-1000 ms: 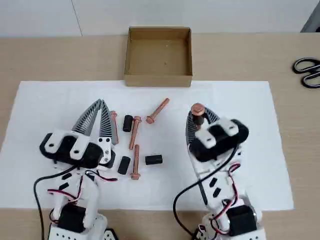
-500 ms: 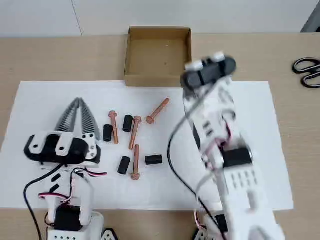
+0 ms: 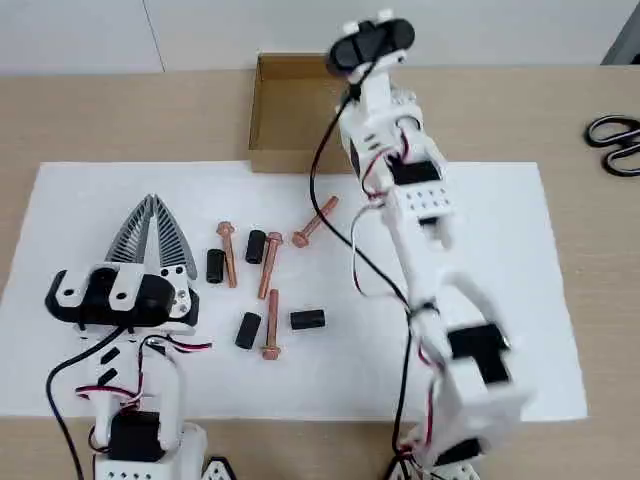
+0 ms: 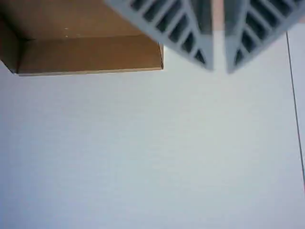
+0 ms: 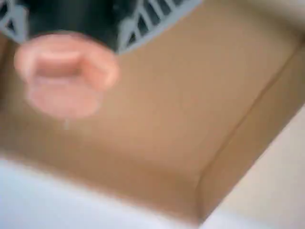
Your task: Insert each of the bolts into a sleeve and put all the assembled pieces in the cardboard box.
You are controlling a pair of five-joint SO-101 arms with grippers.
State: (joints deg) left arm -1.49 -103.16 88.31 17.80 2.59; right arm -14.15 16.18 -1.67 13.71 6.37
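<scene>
My right arm (image 3: 372,45) stretches out over the cardboard box (image 3: 268,110). Its gripper (image 5: 71,19) is shut on a black sleeve with a copper bolt (image 5: 66,71) in it, the bolt head hanging above the box floor (image 5: 190,105). On the white sheet lie several loose copper bolts, one of them (image 3: 269,264) in the middle, and several black sleeves, such as one (image 3: 307,319) nearer the arms. My left gripper (image 3: 152,205) rests shut and empty to the left of them, its fingers (image 4: 186,28) pointing toward the box (image 4: 90,55).
A white paper sheet (image 3: 100,200) covers the wooden table. Scissors (image 3: 612,143) lie at the far right edge. The right half of the sheet is bare except for the right arm above it.
The right arm swung up from the sheet and out over the box, carrying the bolt in its sleeve. The left gripper shifted to the left, away from the loose parts.
</scene>
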